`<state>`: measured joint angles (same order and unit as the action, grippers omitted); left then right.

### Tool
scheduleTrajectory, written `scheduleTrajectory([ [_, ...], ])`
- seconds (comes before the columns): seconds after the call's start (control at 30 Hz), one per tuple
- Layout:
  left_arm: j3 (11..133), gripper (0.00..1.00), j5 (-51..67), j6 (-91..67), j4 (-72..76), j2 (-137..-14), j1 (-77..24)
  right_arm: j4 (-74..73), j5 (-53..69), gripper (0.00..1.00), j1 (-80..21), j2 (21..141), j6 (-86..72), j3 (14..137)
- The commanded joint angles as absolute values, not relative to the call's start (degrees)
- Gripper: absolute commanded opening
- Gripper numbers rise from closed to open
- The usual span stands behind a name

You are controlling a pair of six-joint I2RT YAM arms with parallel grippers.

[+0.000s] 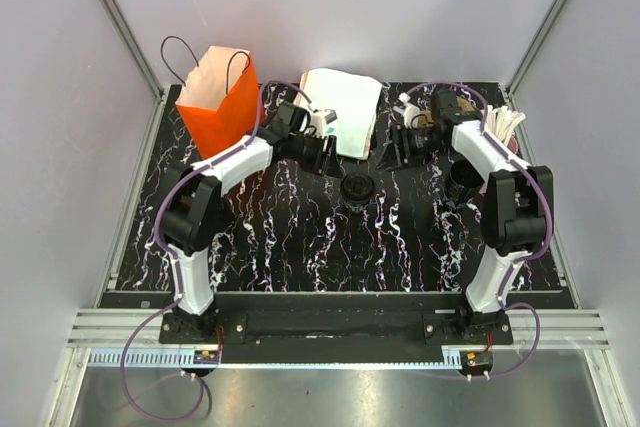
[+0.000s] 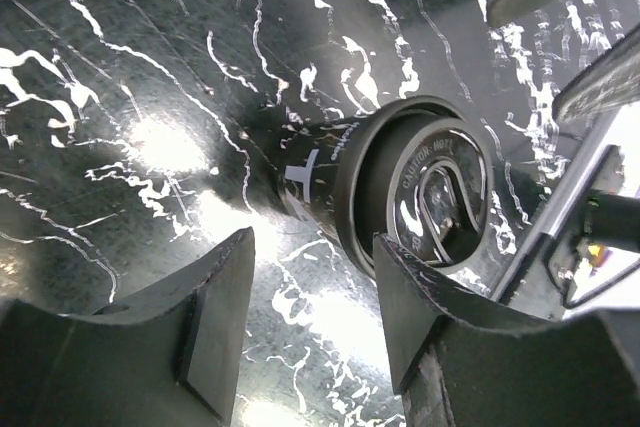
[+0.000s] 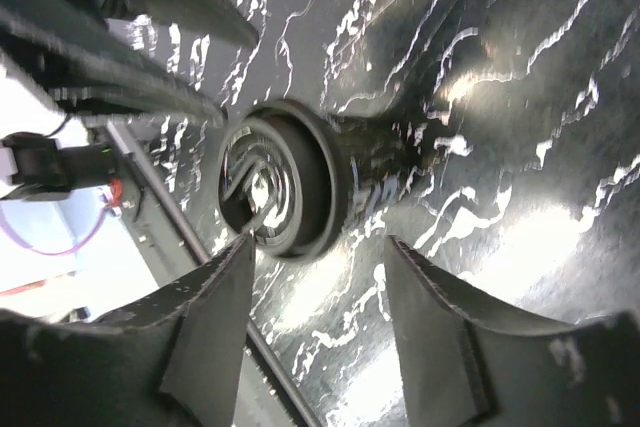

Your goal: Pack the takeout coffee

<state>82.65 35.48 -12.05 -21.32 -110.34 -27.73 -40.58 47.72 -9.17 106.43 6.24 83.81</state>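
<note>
The takeout coffee point(image 1: 357, 190) is a small black cup with a black lid on it, standing on the marbled black table near the middle. My left gripper point(image 1: 325, 153) hangs just behind and to the left of it, open. In the left wrist view the cup point(image 2: 400, 187) lies just beyond the right fingertip, and nothing is between the fingers of the left gripper point(image 2: 312, 277). My right gripper point(image 1: 400, 147) is behind and to the right of the cup, open. In the right wrist view the cup point(image 3: 300, 182) sits past the left finger, and the right gripper point(image 3: 318, 267) is empty.
An orange paper bag point(image 1: 218, 99) with dark handles stands open at the back left. White paper point(image 1: 345, 107) lies at the back middle. White sticks point(image 1: 505, 125) poke up at the back right. A dark round thing point(image 1: 462, 179) sits by the right arm, partly hidden.
</note>
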Motion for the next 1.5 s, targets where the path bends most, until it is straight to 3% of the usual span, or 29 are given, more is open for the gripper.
scheduleTrajectory([
  [0.0, 80.51, 0.54, 42.27, -14.06, -15.57, -108.19, -25.40, -40.87, 55.10, 0.58, -7.47, 103.10, 8.87, 79.73],
  [0.7, 76.20, 0.54, 51.24, -18.63, -7.12, -109.86, -24.08, -37.71, 57.57, 0.39, -7.38, 109.33, 7.47, 75.85],
  [1.47, 75.67, 0.53, 50.19, -18.28, -7.12, -111.71, -25.22, -36.04, 59.06, 0.39, -8.00, 110.74, 5.98, 75.32],
])
